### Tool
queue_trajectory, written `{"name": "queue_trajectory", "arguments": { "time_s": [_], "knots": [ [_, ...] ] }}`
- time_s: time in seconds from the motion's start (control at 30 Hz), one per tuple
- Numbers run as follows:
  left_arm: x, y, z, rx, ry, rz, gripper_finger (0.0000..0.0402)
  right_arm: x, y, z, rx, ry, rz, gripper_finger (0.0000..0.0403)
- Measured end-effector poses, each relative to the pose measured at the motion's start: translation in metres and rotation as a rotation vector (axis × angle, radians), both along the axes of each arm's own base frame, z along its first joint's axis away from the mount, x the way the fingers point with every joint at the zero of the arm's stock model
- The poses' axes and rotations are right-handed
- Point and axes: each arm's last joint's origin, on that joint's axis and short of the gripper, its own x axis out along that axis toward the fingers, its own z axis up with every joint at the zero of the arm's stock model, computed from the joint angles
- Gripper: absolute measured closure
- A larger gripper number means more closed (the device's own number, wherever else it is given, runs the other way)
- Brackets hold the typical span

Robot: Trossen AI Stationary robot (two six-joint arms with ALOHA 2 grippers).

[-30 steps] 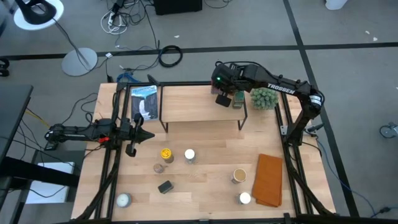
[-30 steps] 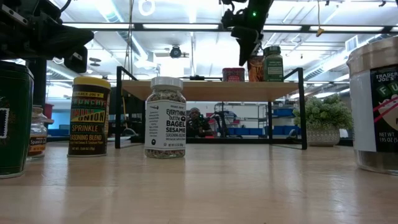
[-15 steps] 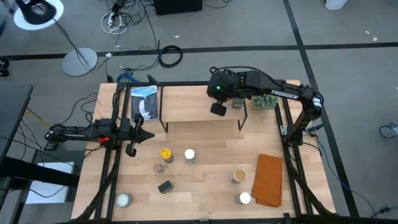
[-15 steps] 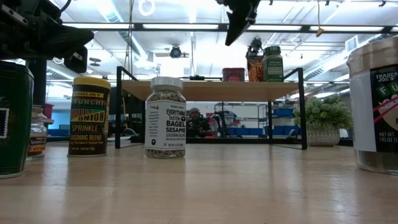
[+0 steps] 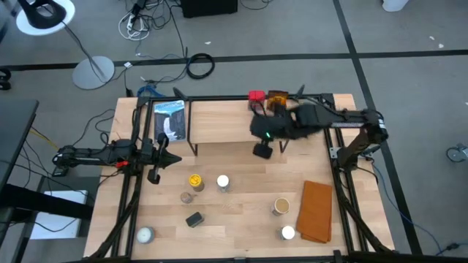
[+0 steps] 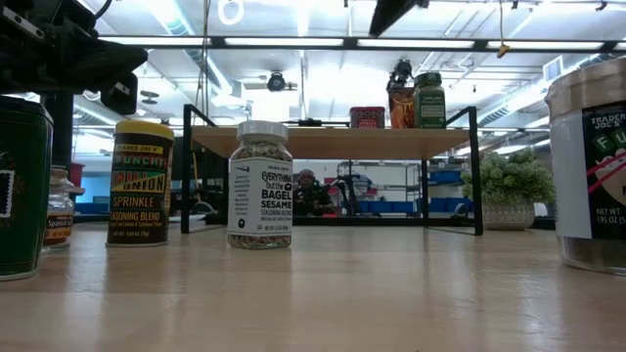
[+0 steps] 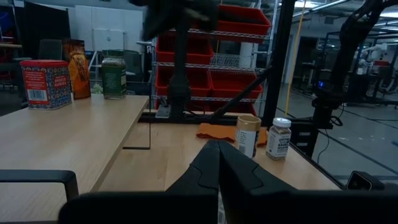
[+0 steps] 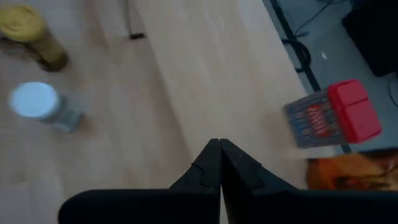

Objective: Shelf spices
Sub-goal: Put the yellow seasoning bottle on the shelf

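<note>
Right wrist view: right hand clenched, empty, above the shelf.

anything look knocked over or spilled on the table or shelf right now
Nothing stands out. The red box, orange-brown pouch and green-lidded jar stand upright on the shelf; the bagel seasoning jar on the table is upright too.

- Pale smooth wood tabletop, matt grain.
- Low light-wood shelf on thin black metal legs.
- Orange-brown folded cloth, soft and matt.
- Clear glossy spice jar with white lid, paper label.
</note>
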Motion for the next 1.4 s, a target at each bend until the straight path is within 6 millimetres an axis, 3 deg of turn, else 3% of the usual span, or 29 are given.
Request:
{"name": "queue_trajectory", "arguments": {
  "time_s": [0.3,0.6,0.8,0.97,1.4],
  "knots": [
    [0.000,0.000,0.000,0.000,0.001,0.000,0.0395,-0.051,0.079,-0.024,0.012,-0.144,-0.098,0.0403],
    [-0.002,0.000,0.010,-0.007,-0.104,0.000,0.0395,-0.086,0.130,-0.093,0.058,-0.252,-0.230,0.0402],
    [-0.003,0.000,0.015,-0.008,-0.157,0.005,0.0395,-0.100,0.149,-0.134,0.076,-0.337,-0.223,0.0402],
    [-0.004,0.003,0.019,-0.032,-0.201,0.083,0.0395,-0.108,0.159,-0.154,0.094,-0.400,-0.188,0.0401],
    [-0.005,0.003,0.022,-0.138,-0.227,0.050,0.0381,-0.114,0.175,-0.162,0.206,-0.478,-0.163,0.0400]
  ]
}}
